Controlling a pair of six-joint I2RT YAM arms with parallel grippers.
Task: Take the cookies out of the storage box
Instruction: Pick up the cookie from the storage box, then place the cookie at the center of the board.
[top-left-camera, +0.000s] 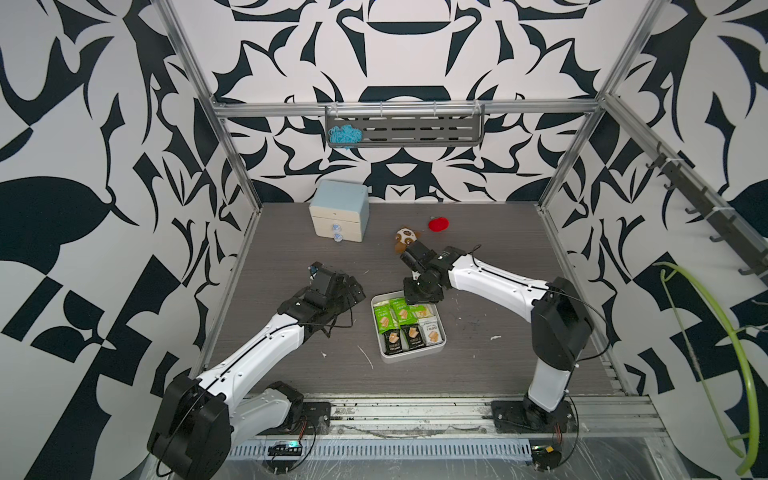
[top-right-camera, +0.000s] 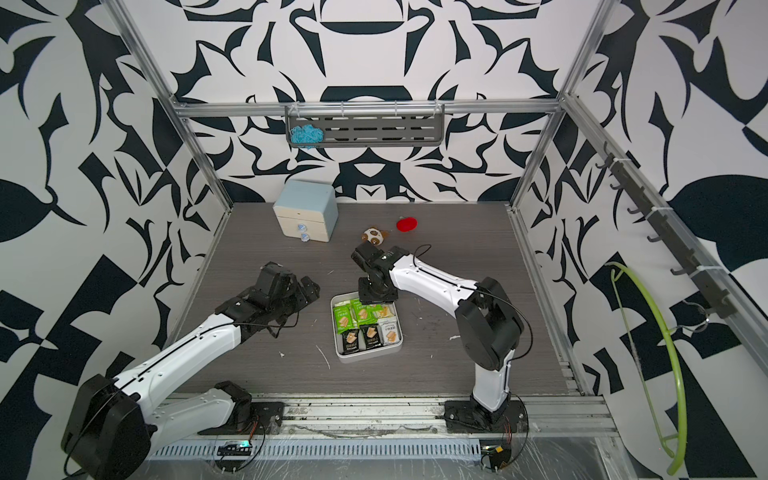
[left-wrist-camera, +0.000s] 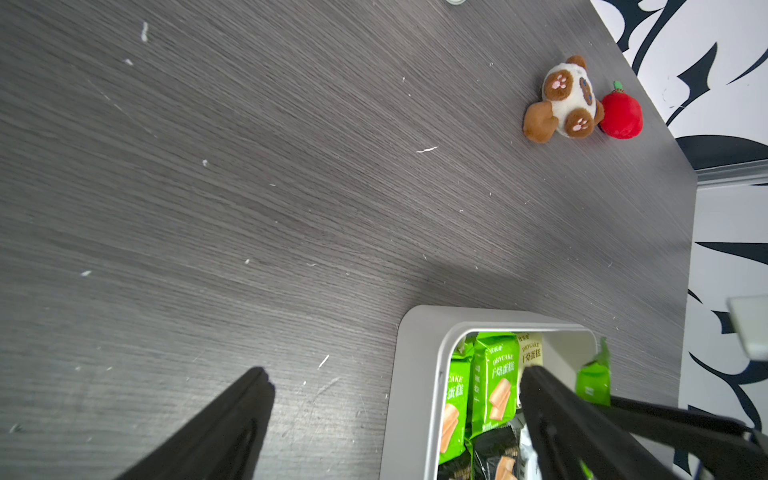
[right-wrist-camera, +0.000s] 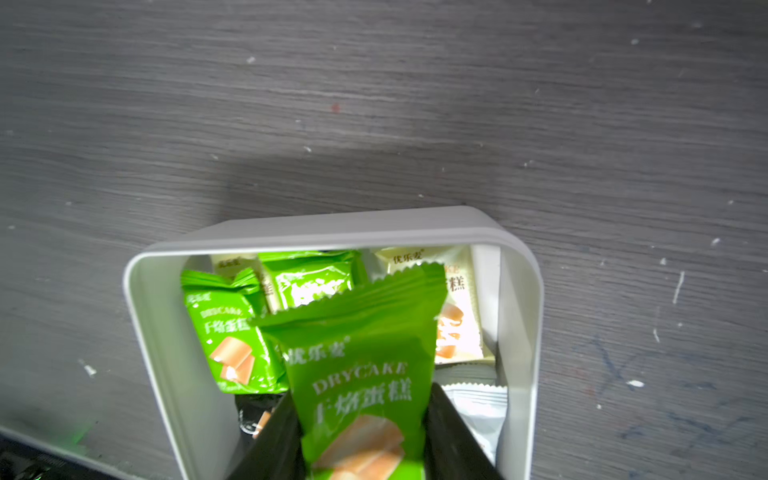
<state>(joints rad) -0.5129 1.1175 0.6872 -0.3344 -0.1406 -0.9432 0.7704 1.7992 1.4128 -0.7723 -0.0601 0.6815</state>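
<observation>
The white storage box (top-left-camera: 444, 332) (top-right-camera: 334, 332) sits mid-table, filled with cookies (top-left-camera: 384, 320) (top-right-camera: 344, 322) in green, black and cream wrappers. My right gripper (top-left-camera: 420, 296) (right-wrist-camera: 360, 395) hangs over the box's far end, shut on a green cookie packet (right-wrist-camera: 357, 365). That packet stands up above the others, inside the box rim (right-wrist-camera: 332, 228). The same packet (left-wrist-camera: 594, 378) shows in the left wrist view, raised above the box (left-wrist-camera: 415, 374). My left gripper (top-left-camera: 353, 291) (left-wrist-camera: 392, 370) is open and holds nothing, just left of the box near its far left corner.
A cream two-drawer cabinet (top-left-camera: 339, 210) stands at the back left. A brown-and-white plush toy (top-left-camera: 406, 237) and a red plush apple (top-left-camera: 439, 224) lie behind the right arm. A wall shelf (top-left-camera: 405, 131) holds blue yarn. Metal frame posts edge the table.
</observation>
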